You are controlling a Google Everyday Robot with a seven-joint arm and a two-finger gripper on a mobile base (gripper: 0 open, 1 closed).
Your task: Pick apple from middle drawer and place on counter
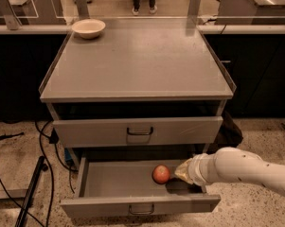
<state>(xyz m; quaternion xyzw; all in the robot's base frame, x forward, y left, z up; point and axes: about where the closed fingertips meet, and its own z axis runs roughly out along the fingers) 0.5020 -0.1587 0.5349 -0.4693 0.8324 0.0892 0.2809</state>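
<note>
The apple (161,174) is small and red-orange and lies on the floor of the open middle drawer (113,179), right of centre. My gripper (179,173) reaches in from the right on a white arm, low inside the drawer, right beside the apple's right side. I cannot tell whether it touches the apple. The counter (137,60) is the flat grey cabinet top above.
A cream bowl (88,28) stands at the counter's back left corner. The taller-fronted drawer (137,131) above the open one is shut. Cables and a dark pole (31,188) lie on the floor at the left. Pale benches stand behind.
</note>
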